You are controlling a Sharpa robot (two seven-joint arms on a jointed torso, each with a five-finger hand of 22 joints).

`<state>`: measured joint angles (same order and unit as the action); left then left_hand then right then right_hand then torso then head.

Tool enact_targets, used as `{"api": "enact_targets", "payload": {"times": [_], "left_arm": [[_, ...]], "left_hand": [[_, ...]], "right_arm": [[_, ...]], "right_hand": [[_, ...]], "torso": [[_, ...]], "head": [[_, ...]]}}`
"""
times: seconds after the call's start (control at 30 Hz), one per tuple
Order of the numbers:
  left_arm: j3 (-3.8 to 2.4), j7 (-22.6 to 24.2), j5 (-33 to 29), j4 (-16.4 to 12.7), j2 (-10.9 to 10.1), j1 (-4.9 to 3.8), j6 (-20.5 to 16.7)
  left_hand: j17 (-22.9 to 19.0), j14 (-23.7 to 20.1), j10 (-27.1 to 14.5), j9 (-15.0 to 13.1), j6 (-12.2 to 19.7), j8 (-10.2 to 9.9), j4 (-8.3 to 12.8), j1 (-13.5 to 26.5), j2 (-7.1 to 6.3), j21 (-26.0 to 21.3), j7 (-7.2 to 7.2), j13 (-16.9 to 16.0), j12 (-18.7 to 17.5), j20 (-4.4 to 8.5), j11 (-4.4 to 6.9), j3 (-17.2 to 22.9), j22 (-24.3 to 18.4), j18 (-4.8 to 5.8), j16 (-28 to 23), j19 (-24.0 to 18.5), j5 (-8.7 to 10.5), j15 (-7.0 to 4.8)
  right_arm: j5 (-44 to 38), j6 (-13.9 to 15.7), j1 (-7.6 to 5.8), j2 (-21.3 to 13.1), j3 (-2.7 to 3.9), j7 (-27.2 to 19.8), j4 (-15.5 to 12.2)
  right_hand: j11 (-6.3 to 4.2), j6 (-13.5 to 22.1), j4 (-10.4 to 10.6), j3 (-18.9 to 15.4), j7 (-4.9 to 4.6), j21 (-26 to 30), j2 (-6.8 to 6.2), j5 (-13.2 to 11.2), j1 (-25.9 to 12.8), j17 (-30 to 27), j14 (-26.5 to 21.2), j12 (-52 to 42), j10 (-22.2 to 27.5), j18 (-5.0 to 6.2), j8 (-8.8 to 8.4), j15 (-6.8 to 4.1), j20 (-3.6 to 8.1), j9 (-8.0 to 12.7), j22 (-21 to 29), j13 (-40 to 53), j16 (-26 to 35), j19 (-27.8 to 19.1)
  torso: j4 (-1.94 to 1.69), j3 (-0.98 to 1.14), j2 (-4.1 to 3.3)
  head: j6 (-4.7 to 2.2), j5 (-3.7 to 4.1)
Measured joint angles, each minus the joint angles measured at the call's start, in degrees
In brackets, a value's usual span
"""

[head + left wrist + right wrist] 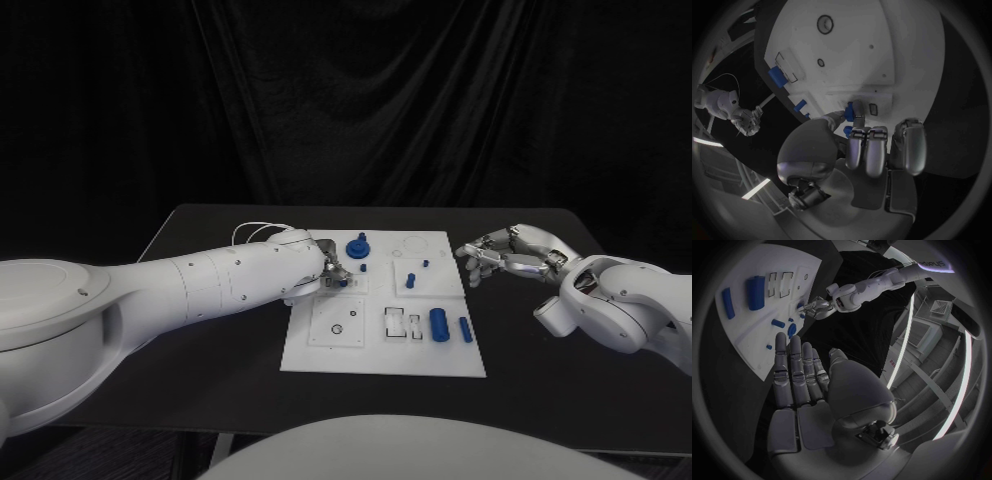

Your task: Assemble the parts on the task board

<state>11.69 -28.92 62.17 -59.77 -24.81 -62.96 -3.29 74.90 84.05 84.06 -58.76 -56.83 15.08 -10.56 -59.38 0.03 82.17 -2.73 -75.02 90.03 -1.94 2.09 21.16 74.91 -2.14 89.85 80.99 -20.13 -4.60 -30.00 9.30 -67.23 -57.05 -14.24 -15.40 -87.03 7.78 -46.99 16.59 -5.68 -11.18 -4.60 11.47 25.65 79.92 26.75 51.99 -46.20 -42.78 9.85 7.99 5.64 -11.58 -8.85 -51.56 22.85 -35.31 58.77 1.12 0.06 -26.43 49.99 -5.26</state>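
While the task board sits mid-table on the black table, the left hand is down on the board's left side, toward the far edge. From the left wrist view its fingers are curled down over the board and a small blue part sits right at the fingertips, touching them, next to a little slot in the board. Looks like it's pinched betw thumb and fingers, but can't tell 100% if it's actually gripped or just touched.

Rest of the parts, going across the board from that hand: a blue knob-shaped piece just beyond the hand near the far edge, a tiny blue peg beside it, then a short blue block w/ another small bit near it. Closer to the robot's edge there's a fat blue cylinder lying flat and a thinner blue rod just beside it, both right of the rectangular cutouts.

Right hand is off the board, over the table just past the board's right edge, fingers close together, holding nothing. Right wrist view shows the fingers extended side by side.
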Motion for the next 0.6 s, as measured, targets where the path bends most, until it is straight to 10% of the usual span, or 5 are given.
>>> {"api": "enact_targets", "payload": {"times": [0.6], "left_arm": [[-0.11, 0.30, 0.18, 0.09, 0.00, 0.22, -0.11]], "left_hand": [[0.00, 0.00, -0.01, -0.42, -0.32, -0.14, -4.32, 2.98, -1.00, -0.62, 0.08, 0.00, 0.00, -0.15, -0.39, -6.51, -0.01, -0.51, 0.00, -0.14, 10.53, 0.00]], "right_arm": [[0.00, -0.22, 0.01, -0.04, 0.00, 0.30, -0.04]], "right_hand": [[0.00, 0.00, 0.00, 0.00, 0.00, 0.00, 0.24, 0.00, -0.24, 0.00, 0.00, 0.00, 0.00, 0.00, 0.00, 0.00, 0.00, 0.05, -0.01, -0.05, 0.00, 0.00]], "torso": [[0.01, -0.01, 0.03]], "head": [[0.00, -0.06]]}}
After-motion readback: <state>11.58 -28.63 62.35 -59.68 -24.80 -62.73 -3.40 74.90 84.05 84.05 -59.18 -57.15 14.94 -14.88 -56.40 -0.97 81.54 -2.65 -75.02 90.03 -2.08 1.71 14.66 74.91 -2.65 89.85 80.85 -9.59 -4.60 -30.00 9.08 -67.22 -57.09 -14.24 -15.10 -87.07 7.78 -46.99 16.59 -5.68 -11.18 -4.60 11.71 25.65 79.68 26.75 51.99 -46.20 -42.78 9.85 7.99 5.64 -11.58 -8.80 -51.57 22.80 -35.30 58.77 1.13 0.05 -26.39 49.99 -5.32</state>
